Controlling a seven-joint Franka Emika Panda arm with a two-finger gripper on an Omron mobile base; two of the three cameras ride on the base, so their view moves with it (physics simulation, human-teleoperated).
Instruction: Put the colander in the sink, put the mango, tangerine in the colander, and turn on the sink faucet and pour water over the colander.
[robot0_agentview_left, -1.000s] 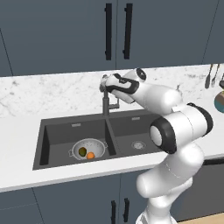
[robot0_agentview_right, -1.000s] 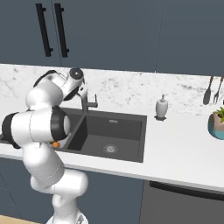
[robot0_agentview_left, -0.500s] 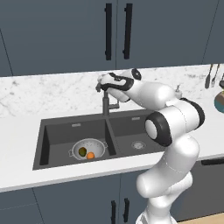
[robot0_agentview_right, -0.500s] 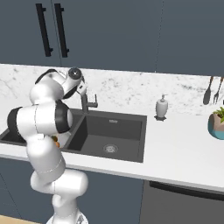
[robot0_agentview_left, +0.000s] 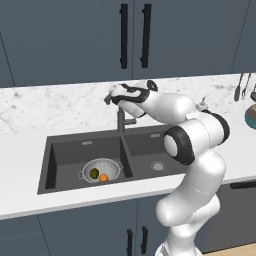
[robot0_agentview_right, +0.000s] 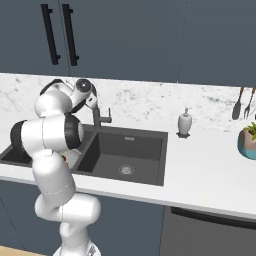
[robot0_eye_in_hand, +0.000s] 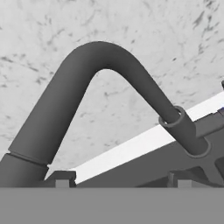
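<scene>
Gripper (robot0_agentview_left: 111, 96) has swung further left onto the sink faucet (robot0_eye_in_hand: 105, 87), jaws wide, empty; colander (robot0_agentview_left: 101, 170) with mango (robot0_agentview_left: 94, 173), tangerine (robot0_agentview_left: 103, 178) sits in the sink (robot0_agentview_left: 65, 160), so water remains.

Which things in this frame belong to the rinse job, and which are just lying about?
Job: sink, colander, mango, tangerine, sink faucet.
Lying about: soap dispenser, potted plant, hanging utensils.
</scene>
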